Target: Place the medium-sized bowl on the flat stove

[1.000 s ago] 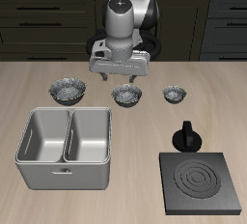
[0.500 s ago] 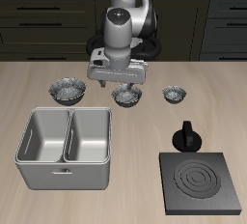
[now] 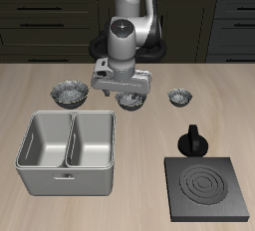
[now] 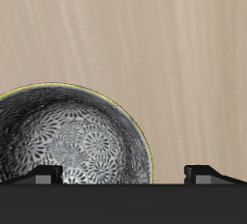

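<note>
The medium-sized bowl (image 3: 133, 101), grey, speckled and yellow-rimmed, stands in the middle of a row of three like bowls, partly hidden by my gripper (image 3: 124, 89). The gripper is open and low, just above the bowl. In the wrist view the bowl (image 4: 68, 141) fills much of the frame. One fingertip (image 4: 43, 176) is over its inside and the other is over bare table, so the gripper (image 4: 125, 175) straddles the rim. The flat stove (image 3: 207, 187), black with dark rings, lies near the table's front edge, far from the gripper.
The larger bowl (image 3: 70, 94) and the smallest bowl (image 3: 179, 97) flank the medium one. A grey double-basin tray (image 3: 68, 152) stands nearer the front edge. The stove's black knob (image 3: 191, 141) rises at its back edge.
The gripper has come down and slightly forward over the medium-sized bowl, now covering part of it. The bowls, tray and stove have not moved.
</note>
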You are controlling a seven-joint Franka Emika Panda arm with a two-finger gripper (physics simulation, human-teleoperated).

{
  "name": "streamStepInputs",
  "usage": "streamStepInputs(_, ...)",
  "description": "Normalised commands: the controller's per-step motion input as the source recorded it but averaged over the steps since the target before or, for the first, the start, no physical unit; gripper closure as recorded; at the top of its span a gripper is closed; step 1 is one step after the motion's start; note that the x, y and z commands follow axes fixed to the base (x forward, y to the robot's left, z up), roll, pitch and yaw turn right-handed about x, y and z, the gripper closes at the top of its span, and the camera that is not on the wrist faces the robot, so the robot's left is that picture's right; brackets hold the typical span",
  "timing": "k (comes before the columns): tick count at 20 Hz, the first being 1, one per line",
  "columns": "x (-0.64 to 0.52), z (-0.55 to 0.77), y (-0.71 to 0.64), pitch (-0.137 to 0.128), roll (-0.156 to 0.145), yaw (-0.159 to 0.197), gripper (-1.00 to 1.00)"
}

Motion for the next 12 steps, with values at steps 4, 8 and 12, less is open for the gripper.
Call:
streamStepInputs(4,0.02,-0.25,-0.01,0.048,0.024,-0.024,-1.0)
streamStepInputs(8,-0.02,-0.23,0.02,0.037,0.027,-0.032,1.0)
streamStepInputs(12,-0.01,-0.12,-0.04,0.016,0.013,-0.016,1.0)
